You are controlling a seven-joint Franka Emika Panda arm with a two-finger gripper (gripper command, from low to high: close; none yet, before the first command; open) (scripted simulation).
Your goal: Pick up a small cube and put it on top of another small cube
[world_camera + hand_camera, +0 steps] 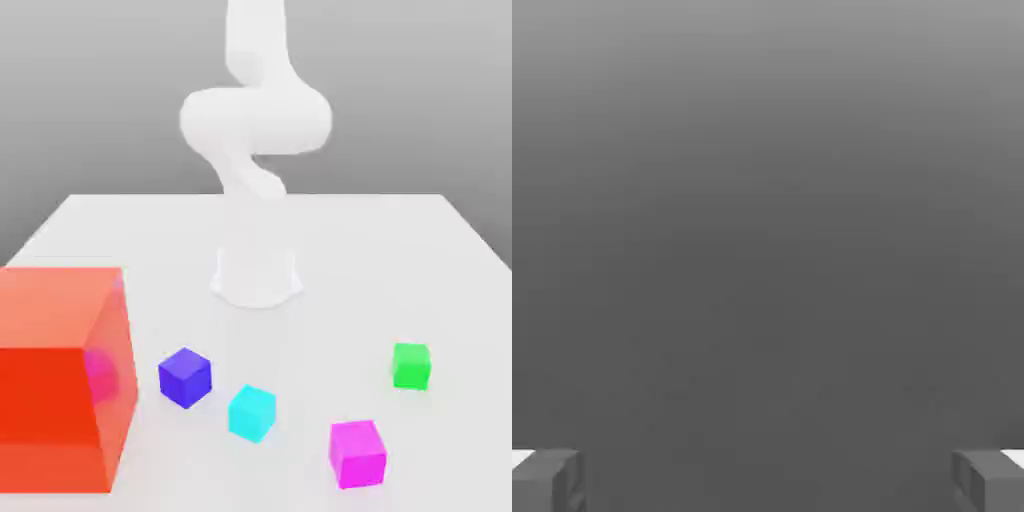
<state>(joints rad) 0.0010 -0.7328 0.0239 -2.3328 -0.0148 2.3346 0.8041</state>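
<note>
- Surface: a plain white table [400, 240], matte, lit evenly, under a flat grey backdrop with no walls or fixtures to make out. All positions below are taken from my white base [257, 275], which stands on the table toward its far side, and are listed from the exterior view's left to its right.
- Big red cube [60, 375]: translucent, resting on the table well in front of my base and far to the exterior view's left; it runs past the frame edge.
- Small cube [185, 377]: indigo-blue, on the table in front of my base and a little to the left, near the red cube but apart from it.
- Cyan cube [251, 412]: almost straight in front of my base, farther forward than the indigo one, near it without touching.
- Magenta cube [358, 453]: farthest forward from my base, to the right.
- Green cube [411, 365]: farthest right of my base, well apart from the others.
- My gripper [768, 480]: in the hand view both fingers [547, 480] sit spread wide with nothing between them, facing plain grey.
</note>
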